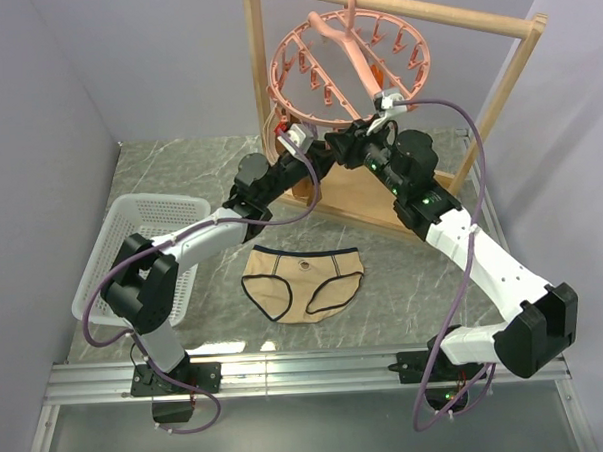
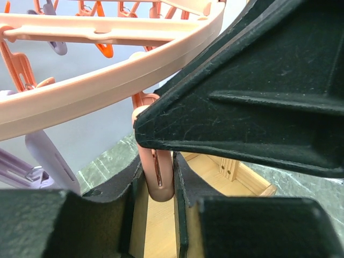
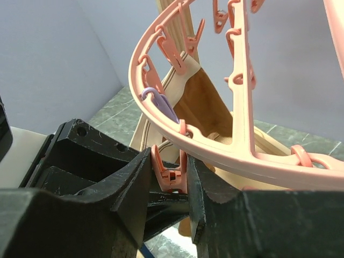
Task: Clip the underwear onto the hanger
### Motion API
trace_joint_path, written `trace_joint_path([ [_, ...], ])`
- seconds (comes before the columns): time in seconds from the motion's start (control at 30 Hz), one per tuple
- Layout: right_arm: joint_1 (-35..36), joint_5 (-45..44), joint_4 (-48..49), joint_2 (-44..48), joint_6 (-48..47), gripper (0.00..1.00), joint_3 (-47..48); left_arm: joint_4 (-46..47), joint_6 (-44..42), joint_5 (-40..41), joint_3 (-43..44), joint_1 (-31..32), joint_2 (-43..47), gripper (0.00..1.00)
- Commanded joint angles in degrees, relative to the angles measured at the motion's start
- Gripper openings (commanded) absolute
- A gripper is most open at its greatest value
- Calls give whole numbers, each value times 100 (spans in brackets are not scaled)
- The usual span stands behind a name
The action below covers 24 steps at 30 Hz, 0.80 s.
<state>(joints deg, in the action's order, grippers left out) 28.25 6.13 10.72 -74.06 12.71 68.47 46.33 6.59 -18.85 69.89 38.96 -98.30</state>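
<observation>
While the underwear (image 1: 304, 284) lies flat on the table (image 1: 179, 171) by its near edge, left gripper (image 2: 157, 174) & right gripper (image 3: 170, 178) each pinch a hanger (image 1: 350, 69) clip (image 2: 158, 191), jaws narrow. Next, prob.: let go, fetch underwear.

**No legible text, label, brand or number in any view.**
A small dark mark inside the waistband of the underwear (image 1: 304, 291) is too small to read; the hanger (image 1: 348, 50) and laundry basket (image 1: 123, 256) show no readable lettering.
</observation>
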Motion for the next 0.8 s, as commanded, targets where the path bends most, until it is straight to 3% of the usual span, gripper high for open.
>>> trace_joint_path([
  [0.0,-4,-16,115,-134,118,37,325,421,-193,-637,166,121,153,0],
  [0.13,-48,2,-43,-196,197,37,448,351,-263,-725,157,121,153,0],
  [0.23,-100,37,-140,-223,223,22,483,211,-334,-760,218,121,136,1],
  [0.27,-100,55,-149,-223,232,11,492,175,-351,-769,236,112,127,1],
  [0.33,-170,2,-149,-214,302,0,475,-26,-351,-839,289,94,162,12],
  [0.4,-206,-7,-149,-223,346,0,483,-158,-325,-909,236,51,311,23],
  [0.43,-232,-15,-158,-240,425,0,501,-376,-290,-953,210,24,381,33],
  [0.63,-329,37,-44,-232,539,0,448,-1317,334,-937,-624,-248,1496,51],
  [0.77,-338,37,26,-214,575,0,422,-2807,861,-524,-1213,-266,2515,57],
])
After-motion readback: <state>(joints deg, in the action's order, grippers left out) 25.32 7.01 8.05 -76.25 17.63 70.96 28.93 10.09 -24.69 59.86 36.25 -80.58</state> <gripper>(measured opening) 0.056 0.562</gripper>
